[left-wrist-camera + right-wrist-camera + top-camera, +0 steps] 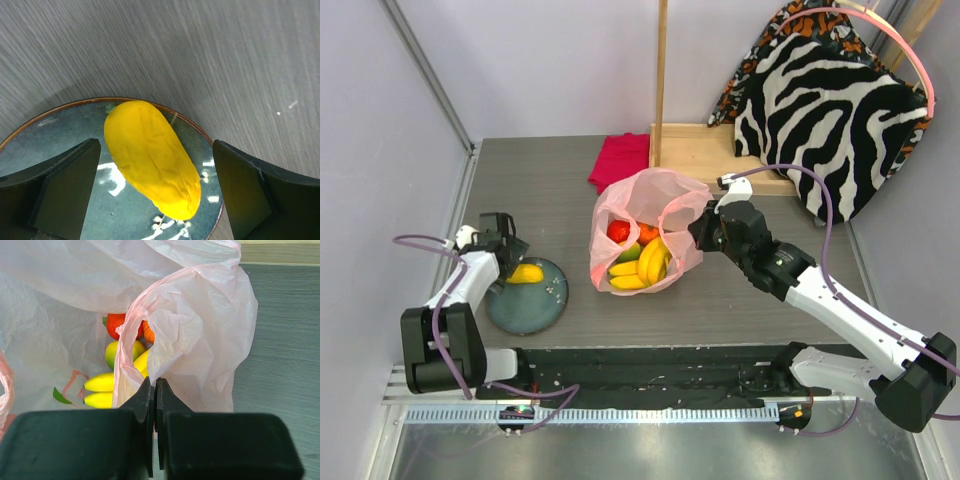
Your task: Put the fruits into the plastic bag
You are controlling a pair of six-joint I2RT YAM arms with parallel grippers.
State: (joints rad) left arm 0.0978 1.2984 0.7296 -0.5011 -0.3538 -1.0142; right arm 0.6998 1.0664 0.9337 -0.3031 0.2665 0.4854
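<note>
Left gripper (156,187): jaws standing wide apart, hovering low over the plate (30,150), one finger on either side of the yellow fruit (150,157); it is holding nothing.

Yellow fruit: oblong, wrinkly-skinned, lying on the plate near its rim, well apart from the bag; the only fruit showing outside it.

Right gripper (155,387): jaws pressed together, pinching a fold of the plastic bag (200,340) at its rim and holding the mouth up and open.

Plastic bag: sitting mid-table, thin and crumpled, its opening gaping upward.

Contents: bananas (645,265), red fruit (618,231), orange fruit (647,233), green fruit (629,252), all lying inside the bag.

Step in hand, as judged: the left arm is lining up to pick the last fruit, so the task is nearing its end.

Next move, as judged: lowering until the fingers are bracketing the fruit's middle, closing across its narrow width because the rounded skin may slip, then carrying it to the open mouth without tugging the film out of the pinch.
</note>
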